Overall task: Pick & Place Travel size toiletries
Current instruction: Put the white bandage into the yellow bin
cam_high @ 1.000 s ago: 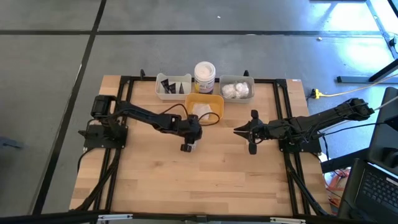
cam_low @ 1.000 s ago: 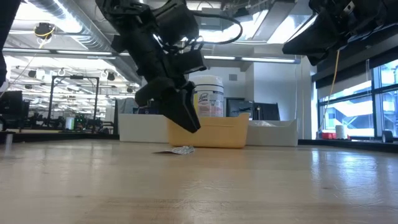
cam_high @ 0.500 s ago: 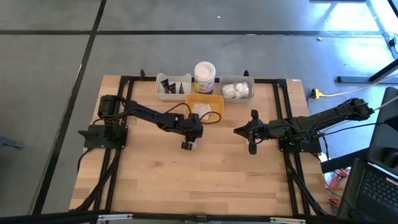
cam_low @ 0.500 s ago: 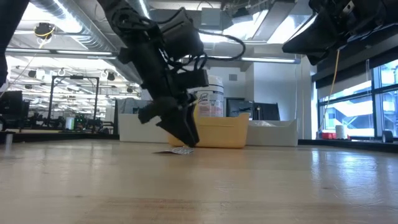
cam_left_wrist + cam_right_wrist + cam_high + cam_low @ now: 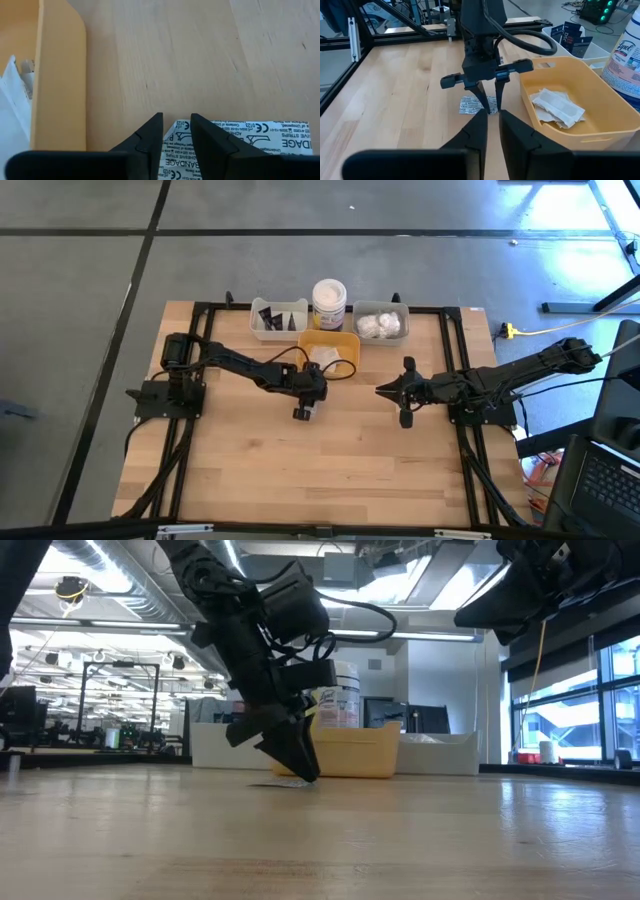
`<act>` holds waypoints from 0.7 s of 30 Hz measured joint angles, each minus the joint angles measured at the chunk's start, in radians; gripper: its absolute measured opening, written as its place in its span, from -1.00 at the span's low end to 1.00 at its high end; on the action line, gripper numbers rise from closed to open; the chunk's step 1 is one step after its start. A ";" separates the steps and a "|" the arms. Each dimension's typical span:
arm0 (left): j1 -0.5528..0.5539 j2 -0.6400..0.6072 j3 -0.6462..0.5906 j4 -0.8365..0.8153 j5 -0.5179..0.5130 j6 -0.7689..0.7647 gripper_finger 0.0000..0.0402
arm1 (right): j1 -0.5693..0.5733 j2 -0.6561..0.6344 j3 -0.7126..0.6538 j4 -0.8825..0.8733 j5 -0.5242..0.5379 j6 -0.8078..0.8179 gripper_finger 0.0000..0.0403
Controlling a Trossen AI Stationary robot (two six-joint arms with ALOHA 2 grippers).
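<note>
A flat white sachet (image 5: pixel 250 145) printed with grey text lies on the wooden table in front of the yellow tray (image 5: pixel 345 340). My left gripper (image 5: pixel 176 122) stands slanted down on it with a narrow gap between its fingers; the right wrist view shows the sachet (image 5: pixel 469 105) under that gripper (image 5: pixel 489 106). More sachets (image 5: pixel 557 107) lie in the yellow tray. Black tubes (image 5: pixel 270 318) sit in the white tray and white fluffy pieces (image 5: pixel 378 326) in the grey tray. My right gripper (image 5: pixel 493 114) hovers over the table's right half, holding nothing, with only a slit between its fingers. My left gripper sets both fingertips (image 5: pixel 155 127) down on the sachet's far end (image 5: pixel 181 131), the end toward the yellow tray. The fingers come from above, slanting down from the table's left. The sachet lies flat on the table, and nothing is pinched between the fingers.
A white jar with a yellow label (image 5: pixel 329 303) stands at the far edge between the white tray (image 5: pixel 296 330) and the grey tray (image 5: pixel 400 332). A black frame (image 5: pixel 200 310) runs around the table. Bare wood (image 5: pixel 320 470) stretches toward the near edge.
My left gripper has sunk toward the table, and its fingertips have come down from just above the sachet onto it. The sachet has stayed flat where it was.
</note>
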 joint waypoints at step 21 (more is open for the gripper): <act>-0.002 -0.002 -0.003 0.009 0.016 -0.080 -0.99 | 0.000 0.000 0.000 0.000 -0.002 0.003 -0.85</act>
